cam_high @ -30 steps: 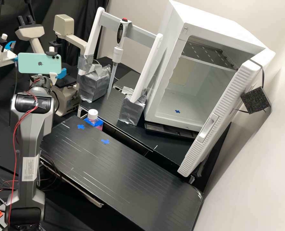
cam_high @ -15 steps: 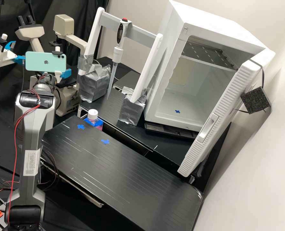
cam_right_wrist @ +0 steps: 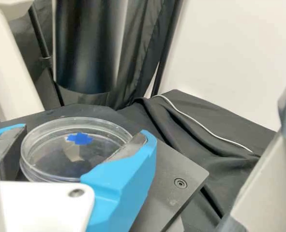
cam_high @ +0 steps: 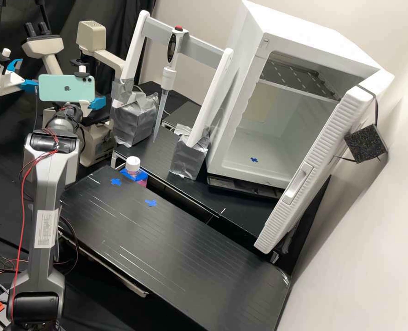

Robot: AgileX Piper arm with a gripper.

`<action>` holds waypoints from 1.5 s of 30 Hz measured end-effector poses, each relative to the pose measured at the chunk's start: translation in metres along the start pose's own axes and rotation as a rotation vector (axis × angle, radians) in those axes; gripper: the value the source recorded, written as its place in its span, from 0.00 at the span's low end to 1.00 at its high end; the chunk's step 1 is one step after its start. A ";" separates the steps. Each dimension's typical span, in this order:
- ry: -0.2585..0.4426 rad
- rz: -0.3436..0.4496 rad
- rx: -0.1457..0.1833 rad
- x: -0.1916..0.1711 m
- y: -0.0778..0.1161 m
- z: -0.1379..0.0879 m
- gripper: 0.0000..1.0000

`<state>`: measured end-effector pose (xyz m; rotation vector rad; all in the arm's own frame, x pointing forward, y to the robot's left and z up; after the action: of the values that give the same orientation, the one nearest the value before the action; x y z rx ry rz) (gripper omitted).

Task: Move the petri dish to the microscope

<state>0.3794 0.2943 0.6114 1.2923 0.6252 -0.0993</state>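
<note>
Laboratory bench, microscope [cam_high: 91,36], pipette [cam_high: 169,69] on stand, open white incubator [cam_high: 305,46]

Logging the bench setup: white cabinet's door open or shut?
Open. The door stands swung out from the white cabinet, showing the shelf and a blue tape mark on its floor.

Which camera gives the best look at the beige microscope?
The high view, which takes in the beige microscope from twin eyepieces to base, partly behind a mint-green phone. The wrist view gives a close look at part of its flat black stage.
</note>
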 end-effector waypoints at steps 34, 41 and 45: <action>0.052 -0.110 0.112 -0.063 0.012 -0.005 1.00; 0.148 -0.037 0.128 -0.128 0.027 -0.004 1.00; 0.203 0.036 0.160 -0.171 0.030 0.003 1.00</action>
<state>0.2502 0.2543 0.7204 1.4797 0.7790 0.0125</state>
